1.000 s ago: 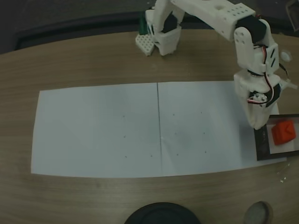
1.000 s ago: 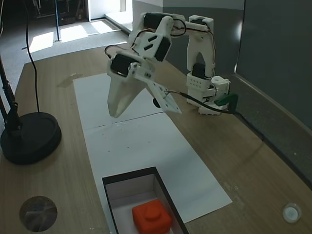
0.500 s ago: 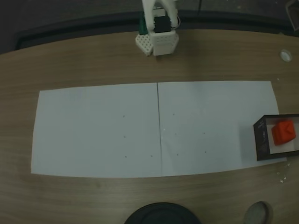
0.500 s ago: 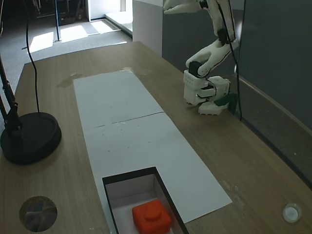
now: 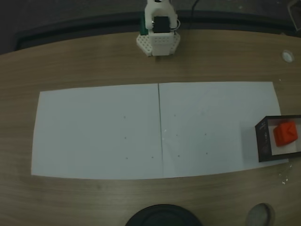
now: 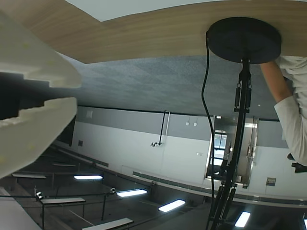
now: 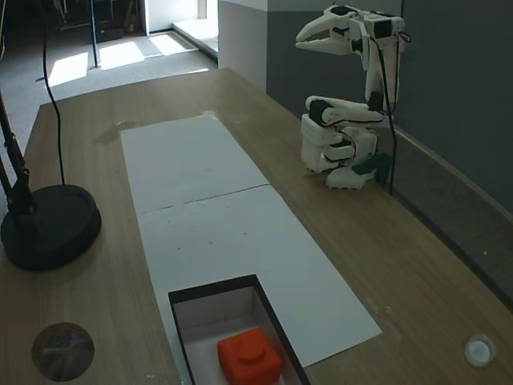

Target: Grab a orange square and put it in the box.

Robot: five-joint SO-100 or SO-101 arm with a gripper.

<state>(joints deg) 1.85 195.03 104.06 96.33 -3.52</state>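
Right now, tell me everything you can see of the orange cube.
The orange cube is a small, bright orange-red block with rounded edges and a raised mark on its top face; it looks like smooth plastic. It sits flat on the pale floor inside the black-walled box, toward the end farthest from the arm's base. In a fixed view from above it shows at the right edge of the picture, slightly turned relative to the box walls. Nothing grips it.

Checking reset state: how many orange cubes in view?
1. The orange cube sits inside the black box at the paper's edge, also seen in another fixed view. None elsewhere on the visible table.
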